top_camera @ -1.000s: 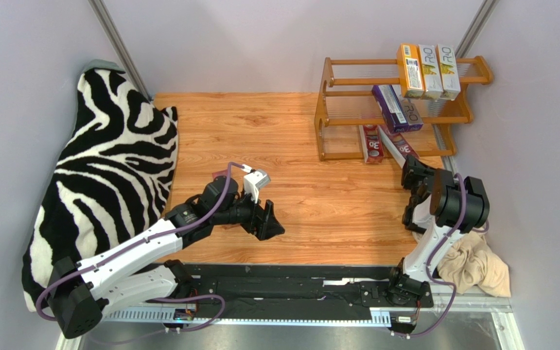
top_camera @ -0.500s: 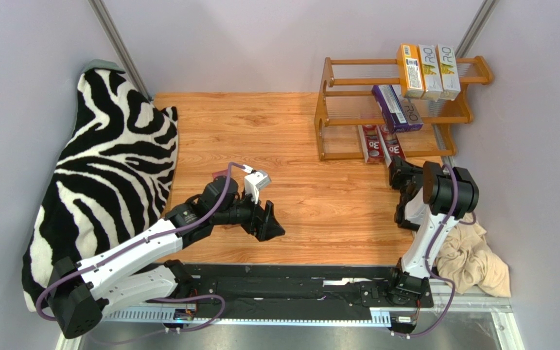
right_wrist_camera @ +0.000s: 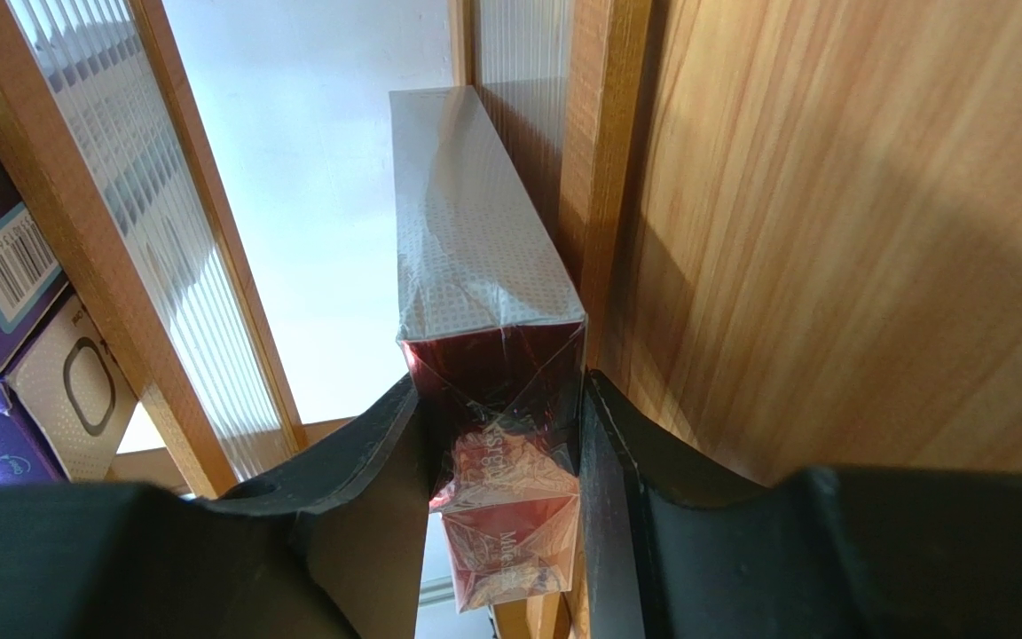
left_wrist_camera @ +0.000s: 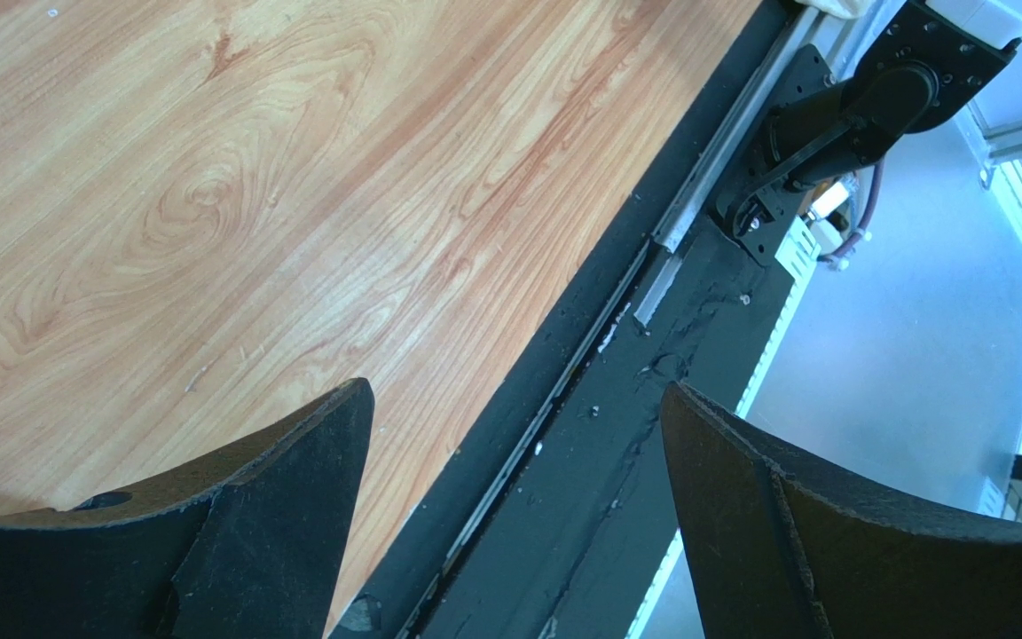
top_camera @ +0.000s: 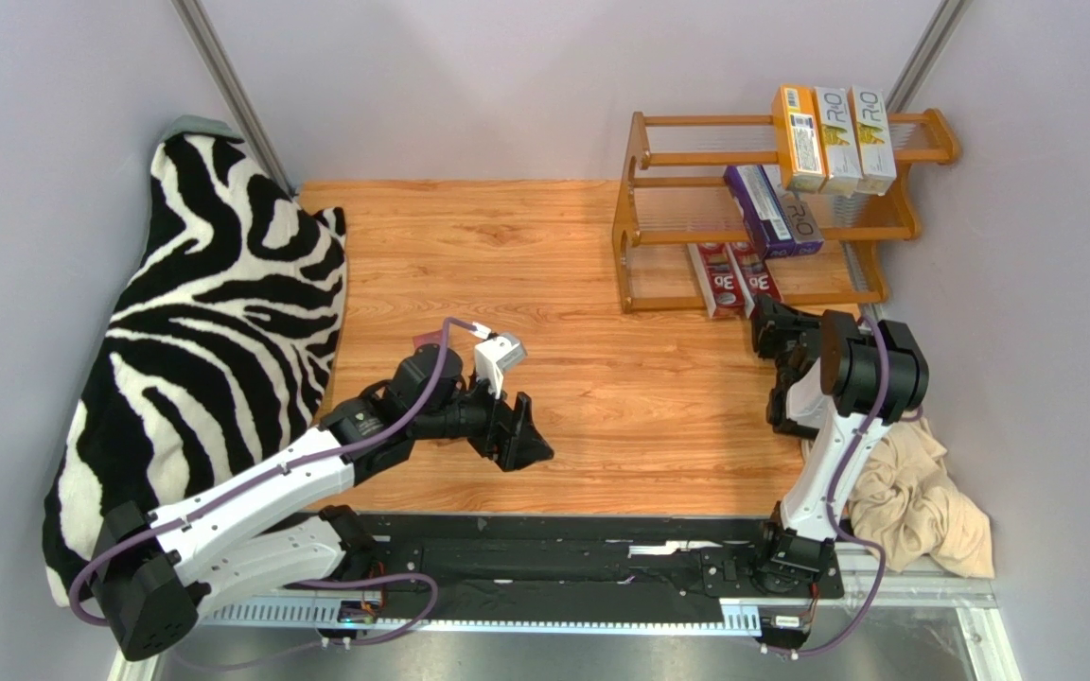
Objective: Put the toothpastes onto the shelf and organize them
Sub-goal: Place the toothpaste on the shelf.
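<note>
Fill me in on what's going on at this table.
The right gripper is closed on a red toothpaste carton, holding it at the bottom tier of the wooden shelf beside a second red carton. Two purple cartons lie on the middle tier and three cartons lie on top. The left gripper hovers open and empty over the wooden table.

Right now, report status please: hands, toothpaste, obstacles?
Left hand open, empty. Right hand shut on red carton, at shelf bottom tier. Second red carton beside it.

White links (top_camera: 245,490), black joints (top_camera: 871,372), purple cables (top_camera: 433,372); left gripper (left_wrist_camera: 516,393) and right gripper (right_wrist_camera: 497,386) matte black.
</note>
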{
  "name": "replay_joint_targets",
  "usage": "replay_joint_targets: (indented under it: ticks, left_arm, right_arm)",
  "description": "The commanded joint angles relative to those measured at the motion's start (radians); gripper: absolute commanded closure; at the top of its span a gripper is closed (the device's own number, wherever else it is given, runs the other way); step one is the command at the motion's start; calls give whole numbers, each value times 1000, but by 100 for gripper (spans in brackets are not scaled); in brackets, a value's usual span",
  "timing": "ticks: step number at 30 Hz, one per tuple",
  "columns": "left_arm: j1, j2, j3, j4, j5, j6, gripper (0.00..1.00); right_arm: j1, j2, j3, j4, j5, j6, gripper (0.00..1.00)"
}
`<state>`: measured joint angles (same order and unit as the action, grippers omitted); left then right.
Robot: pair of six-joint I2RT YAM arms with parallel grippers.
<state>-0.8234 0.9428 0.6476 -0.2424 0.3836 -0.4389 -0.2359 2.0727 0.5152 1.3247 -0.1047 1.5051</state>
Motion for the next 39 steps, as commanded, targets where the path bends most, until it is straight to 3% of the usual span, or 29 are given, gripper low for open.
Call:
replay_joint_targets:
  ticks: [1, 2, 3, 6, 9, 22, 31, 36, 39]
  left_arm:
    - [1, -25, -6, 37, 8, 17, 12]
    - [1, -30, -6, 37, 8, 14, 12]
    - [1, -32, -9, 37, 8, 14, 12]
    - [1, -41, -11, 32, 6, 9, 12]
    - [1, -56, -12, 25, -5, 5, 11]
    - [10, -88, 26, -37, -141, -23, 8]
    - [69, -68, 87, -161, -284, -78, 5]
    - [110, -65, 121, -238, -339, -106, 4]
    - [139, -29, 135, -282, -371, -116, 3]
  right_arm:
    - [14, 7, -7, 114, -46, -37, 65]
    - [14, 6, -15, 122, -47, -40, 59]
    - [14, 4, -26, 129, -47, -43, 44]
    - [14, -3, -63, 163, -44, -59, 23]
    - [14, -16, -87, 172, -53, -81, 14]
    - [10, -148, -256, 176, -79, -149, 7]
    - [10, -330, -423, 166, -121, -209, 4]
    - [10, -486, -480, 55, -156, -256, 4]
    - [10, -649, -489, -123, -168, -307, 4]
